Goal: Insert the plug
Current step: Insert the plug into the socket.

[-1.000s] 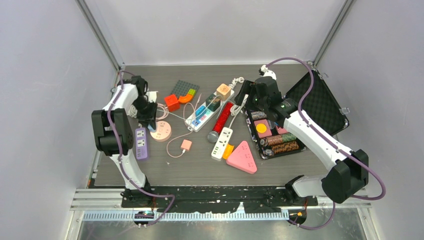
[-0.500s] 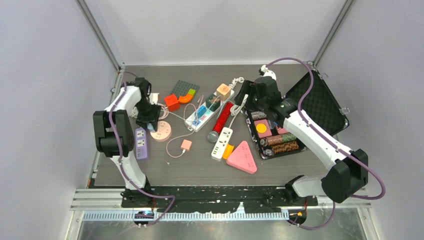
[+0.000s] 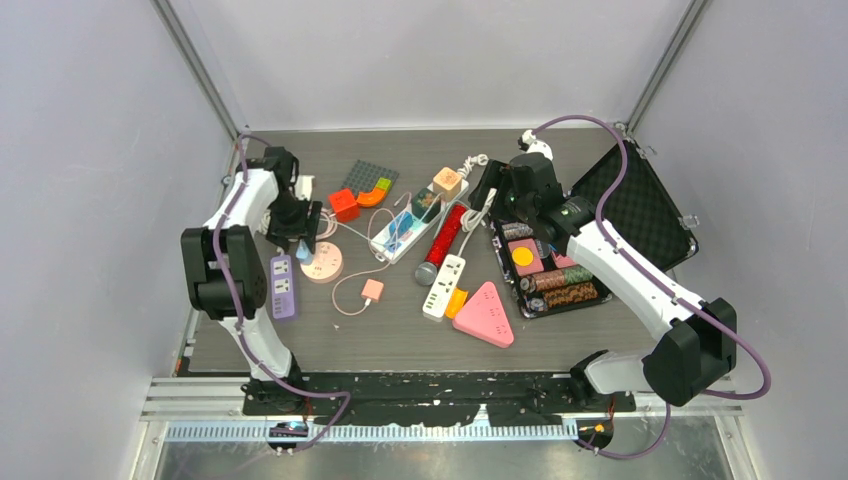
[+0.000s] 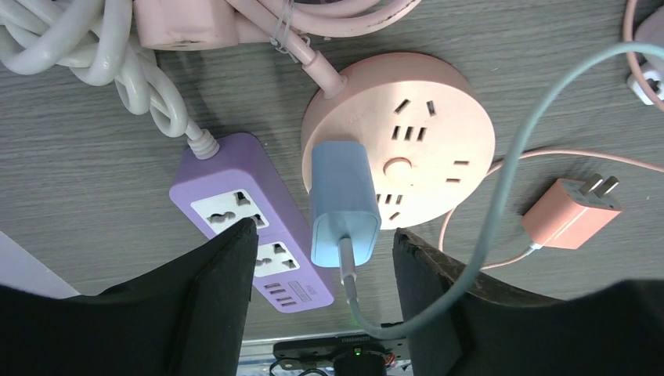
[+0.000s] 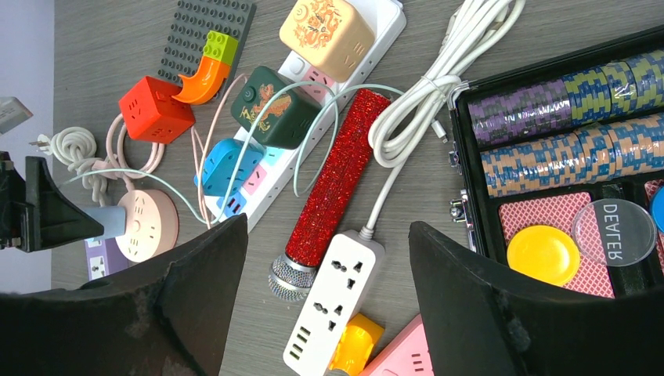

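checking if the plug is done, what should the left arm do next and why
Probably close the left claw on the plug again and press it in: the blue adapter stands upright on the pink round socket, and the open claw flanks it without touching. Full seating cannot be told; mind the pale cable trailing from it.

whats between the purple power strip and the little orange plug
The round pink socket, with the blue charger plug over its edge nearest the purple strip, seen in the left wrist view.
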`<state>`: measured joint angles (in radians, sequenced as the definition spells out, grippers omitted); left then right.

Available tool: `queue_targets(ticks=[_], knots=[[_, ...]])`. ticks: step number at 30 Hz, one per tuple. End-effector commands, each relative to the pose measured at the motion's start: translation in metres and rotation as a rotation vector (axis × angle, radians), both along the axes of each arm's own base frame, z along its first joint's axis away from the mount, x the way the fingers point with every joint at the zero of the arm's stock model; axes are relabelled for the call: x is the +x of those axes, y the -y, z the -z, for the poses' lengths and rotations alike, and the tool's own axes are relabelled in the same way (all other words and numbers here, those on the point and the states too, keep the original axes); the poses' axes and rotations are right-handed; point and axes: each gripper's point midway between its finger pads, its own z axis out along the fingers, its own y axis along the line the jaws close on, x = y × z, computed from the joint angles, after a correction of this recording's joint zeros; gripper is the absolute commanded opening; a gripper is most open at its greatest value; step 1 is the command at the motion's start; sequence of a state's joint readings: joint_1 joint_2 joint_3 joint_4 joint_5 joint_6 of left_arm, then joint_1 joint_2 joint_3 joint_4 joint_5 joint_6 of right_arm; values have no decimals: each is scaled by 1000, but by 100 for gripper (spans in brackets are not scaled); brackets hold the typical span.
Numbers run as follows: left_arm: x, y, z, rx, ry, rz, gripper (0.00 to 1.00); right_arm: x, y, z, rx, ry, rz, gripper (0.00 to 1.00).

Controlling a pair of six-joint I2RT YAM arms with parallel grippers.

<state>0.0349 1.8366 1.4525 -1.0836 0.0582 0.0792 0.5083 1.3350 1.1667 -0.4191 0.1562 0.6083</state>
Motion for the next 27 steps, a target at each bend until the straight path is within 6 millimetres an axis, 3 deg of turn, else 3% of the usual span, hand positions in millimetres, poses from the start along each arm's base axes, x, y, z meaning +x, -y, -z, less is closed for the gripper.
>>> queue_targets(ticks=[1, 6, 10, 17, 25, 27], knots=[[6, 5, -15, -29, 71, -14, 61, 4, 3, -26, 47, 77, 27, 80], [3, 10, -10, -61, 46, -15, 42, 5, 2, -24, 44, 73, 25, 80], [-2, 9, 0, -54, 7, -20, 36, 5, 2, -23, 42, 69, 27, 80], [-6, 6, 11, -31, -29, -18, 2, 6, 1, -23, 46, 68, 30, 80], [-23, 4, 34, 26, -150, 15, 0, 7, 0, -23, 51, 64, 32, 79], [-25, 11, 38, 47, -183, 54, 0, 7, 0, -24, 55, 65, 35, 79]])
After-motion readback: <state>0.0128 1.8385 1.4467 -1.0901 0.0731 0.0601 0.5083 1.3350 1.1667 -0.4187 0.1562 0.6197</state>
